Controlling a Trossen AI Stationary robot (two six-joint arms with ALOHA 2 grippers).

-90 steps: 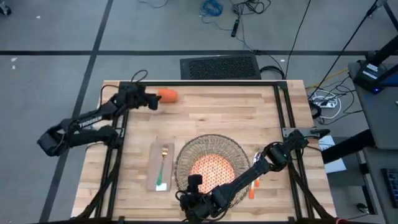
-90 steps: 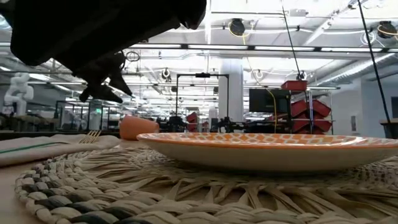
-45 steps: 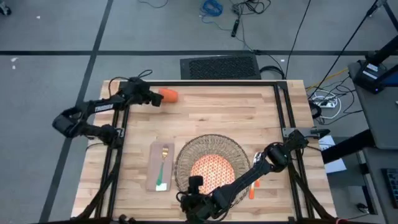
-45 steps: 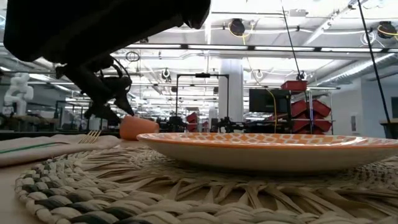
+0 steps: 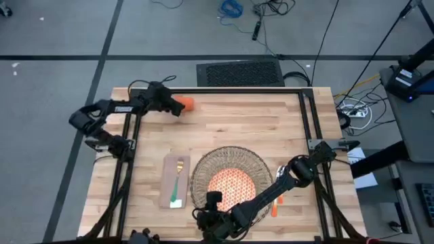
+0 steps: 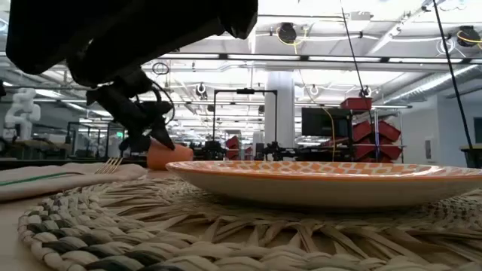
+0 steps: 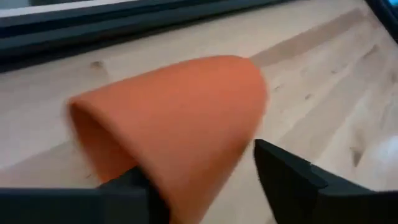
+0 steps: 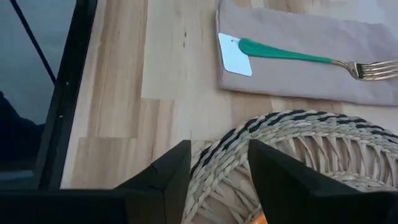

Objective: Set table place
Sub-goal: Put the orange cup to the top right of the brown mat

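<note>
The left gripper [image 5: 175,108] reaches across the far left part of the light-wood butcher-block tabletop [image 5: 285,129] to the small orange cup [image 5: 185,104], which lies on its side there. In the left wrist view its two dark fingers [image 7: 292,180] stand spread on either side of the cup [image 7: 180,118], whose open mouth faces left; whether they touch it cannot be told. The low view shows the same gripper [image 6: 143,128] down at the cup [image 6: 169,156], far behind the place setting.

Nearer the front edge, the beige cloth napkin [image 5: 175,180] lies flat with the green-handled gold fork [image 5: 178,181] along it, a small white tag at its near end. Just beside the napkin sits the big round woven wicker placemat [image 5: 230,159], carrying the orange-patterned round plate [image 5: 232,183].

The right gripper [image 5: 211,218] hangs at the placemat's front edge. In the right wrist view its fingers [image 8: 273,177] are parted, with the dark-banded rim of the placemat [image 8: 298,155] between them. An orange-handled piece of cutlery [image 5: 274,207] lies on the wood just right of the placemat, partly under the right arm.
</note>
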